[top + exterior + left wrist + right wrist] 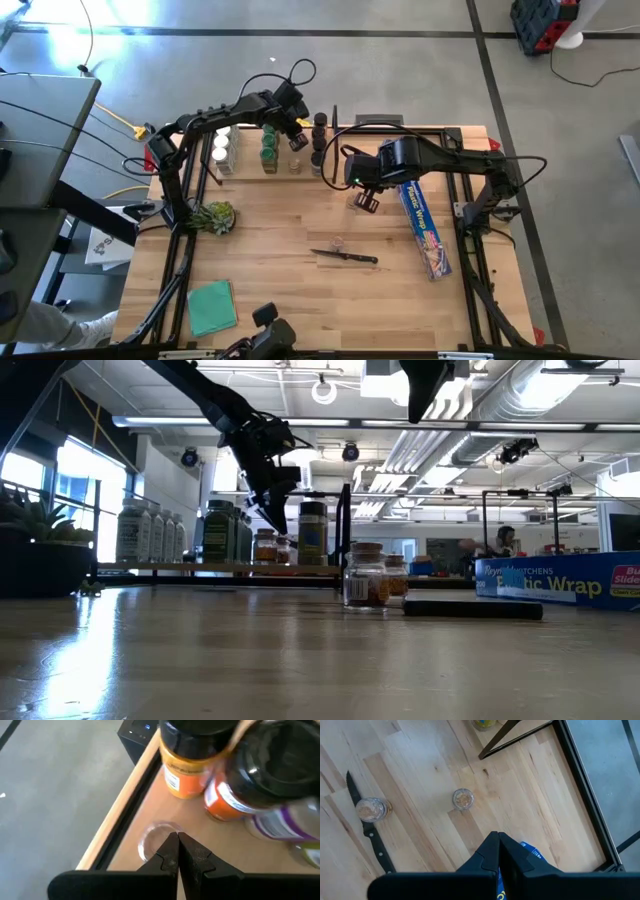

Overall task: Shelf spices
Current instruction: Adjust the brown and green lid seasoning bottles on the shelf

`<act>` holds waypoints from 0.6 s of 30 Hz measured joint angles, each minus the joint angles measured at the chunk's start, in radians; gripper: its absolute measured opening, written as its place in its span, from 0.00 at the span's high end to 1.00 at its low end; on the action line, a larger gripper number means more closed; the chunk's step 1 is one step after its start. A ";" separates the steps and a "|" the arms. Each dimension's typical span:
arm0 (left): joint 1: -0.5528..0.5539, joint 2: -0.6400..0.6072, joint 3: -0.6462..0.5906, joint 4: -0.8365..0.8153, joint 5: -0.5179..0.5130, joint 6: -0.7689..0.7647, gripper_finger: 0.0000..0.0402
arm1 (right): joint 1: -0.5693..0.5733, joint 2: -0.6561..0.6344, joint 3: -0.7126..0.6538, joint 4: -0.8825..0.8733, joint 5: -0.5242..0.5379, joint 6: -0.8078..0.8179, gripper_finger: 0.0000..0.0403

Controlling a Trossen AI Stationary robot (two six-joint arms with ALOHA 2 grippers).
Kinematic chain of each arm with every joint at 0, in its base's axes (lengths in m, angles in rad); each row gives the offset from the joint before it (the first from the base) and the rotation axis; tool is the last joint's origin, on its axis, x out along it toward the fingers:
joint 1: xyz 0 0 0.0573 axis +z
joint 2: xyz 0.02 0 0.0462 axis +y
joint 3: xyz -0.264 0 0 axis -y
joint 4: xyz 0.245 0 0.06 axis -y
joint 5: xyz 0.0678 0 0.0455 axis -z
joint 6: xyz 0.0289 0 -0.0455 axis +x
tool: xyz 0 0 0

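Two dark arms over a pale wooden table, both grippers pressed together and holding nothing.

The pale plank shelf at the far edge carries most of the small cylindrical spice jars; the left gripper hangs above them. Two clear jars stand on the table beside one long blue wrap box and one dark-handled knife, under the right gripper.

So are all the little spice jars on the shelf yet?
Not yet. Most jars stand on the shelf. Nothing is held: the shut left gripper is over the shelf, the shut right gripper above the table. Two clear jars wait beside the knife.
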 joint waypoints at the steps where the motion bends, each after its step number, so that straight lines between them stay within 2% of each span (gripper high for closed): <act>1: -0.004 -0.010 0.000 -0.012 0.005 -0.006 1.00 | 0.000 0.000 0.000 0.000 0.000 -0.001 1.00; 5: -0.040 -0.092 -0.002 -0.085 0.063 -0.017 1.00 | 0.000 0.000 0.000 0.005 0.000 -0.015 1.00; 11: -0.142 -0.208 -0.029 -0.215 0.041 -0.050 0.99 | 0.000 0.000 0.001 0.020 0.000 -0.036 1.00; 14: -0.169 -0.213 -0.045 -0.249 -0.015 -0.037 0.95 | 0.000 0.000 0.001 0.029 0.000 -0.051 1.00; 18: -0.175 -0.201 -0.056 -0.268 0.004 -0.025 0.84 | 0.000 0.000 0.001 0.034 -0.002 -0.055 1.00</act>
